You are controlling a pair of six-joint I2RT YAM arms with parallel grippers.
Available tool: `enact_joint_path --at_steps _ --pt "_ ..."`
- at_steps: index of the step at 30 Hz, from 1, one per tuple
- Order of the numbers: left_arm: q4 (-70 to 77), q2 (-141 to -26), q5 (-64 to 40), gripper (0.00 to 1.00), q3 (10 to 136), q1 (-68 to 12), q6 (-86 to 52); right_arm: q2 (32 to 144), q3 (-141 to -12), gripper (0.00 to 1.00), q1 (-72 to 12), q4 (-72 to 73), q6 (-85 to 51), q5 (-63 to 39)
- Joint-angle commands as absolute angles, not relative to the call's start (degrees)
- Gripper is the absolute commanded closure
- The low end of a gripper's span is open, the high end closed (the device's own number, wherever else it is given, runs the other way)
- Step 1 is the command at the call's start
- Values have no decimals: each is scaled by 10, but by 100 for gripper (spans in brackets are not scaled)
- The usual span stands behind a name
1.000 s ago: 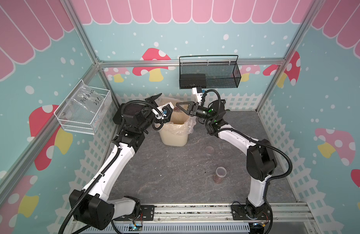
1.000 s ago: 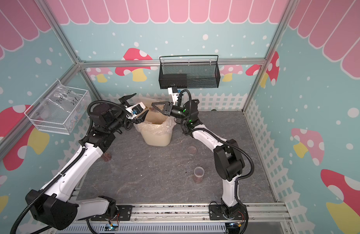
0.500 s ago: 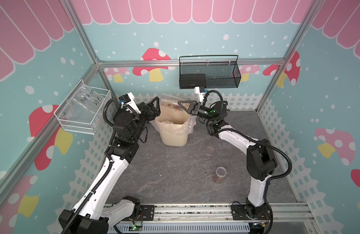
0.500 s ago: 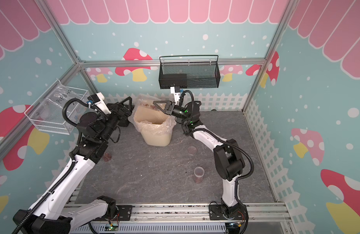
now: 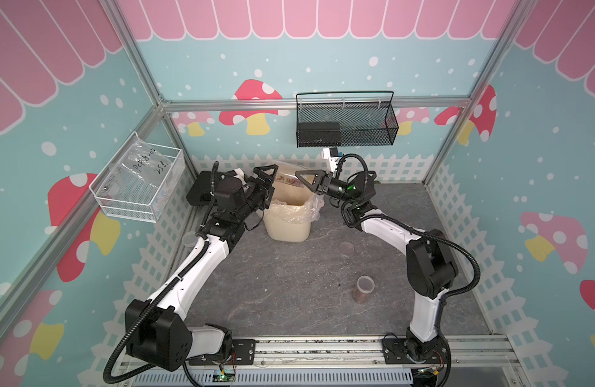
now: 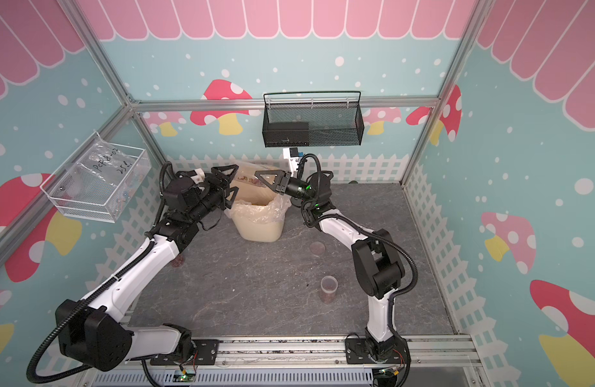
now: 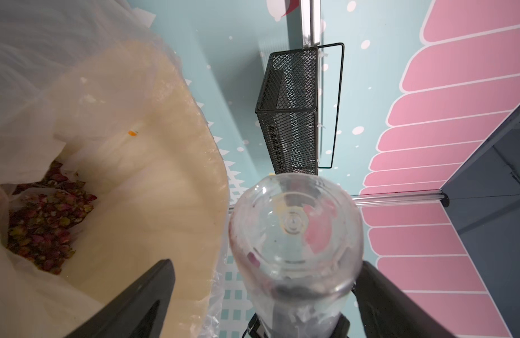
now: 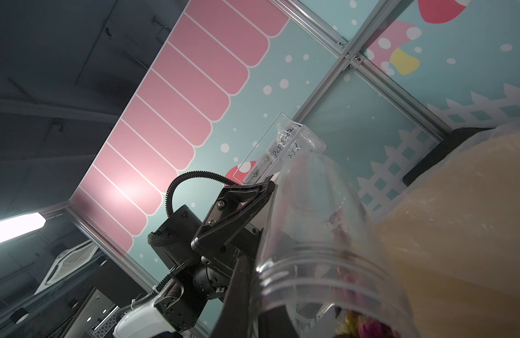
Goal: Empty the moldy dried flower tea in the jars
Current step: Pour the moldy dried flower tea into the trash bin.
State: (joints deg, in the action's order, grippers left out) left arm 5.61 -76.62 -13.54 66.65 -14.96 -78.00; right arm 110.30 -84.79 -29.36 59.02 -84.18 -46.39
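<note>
right gripper (image 5: pixel 299 174) clamped on jar (image 8: pixel 311 234) rim, holds it tipped over bin (image 5: pixel 287 228) at upper centre so tea (image 7: pixel 45 222) lands inside; left gripper (image 7: pixel 267 264) apart around jar base, likely steadying.

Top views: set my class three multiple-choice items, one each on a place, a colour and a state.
1. The loose round clear plastic lid lies: A in the bin; B on the grey stone-patterned tabletop; C in a basket.
2. The wire-mesh basket on the back wall is: A white; B pink; C black.
3. The left gripper is: A wide open; B shut on a lid; C shut on a bag.
Key: 1 B, it lies flat there; 2 C, dark mesh against the teal wall; 3 A, the left wrist view shows its fingers far apart.
</note>
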Motion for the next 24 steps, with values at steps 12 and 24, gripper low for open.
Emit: enact_joint_path --at_steps 12,24 --pt "160 -849 -165 20 730 -148 -858 1120 -852 100 -312 646 -872 -474" --pt "213 -859 -146 65 704 -148 -839 1122 -855 90 -312 625 -859 -460"
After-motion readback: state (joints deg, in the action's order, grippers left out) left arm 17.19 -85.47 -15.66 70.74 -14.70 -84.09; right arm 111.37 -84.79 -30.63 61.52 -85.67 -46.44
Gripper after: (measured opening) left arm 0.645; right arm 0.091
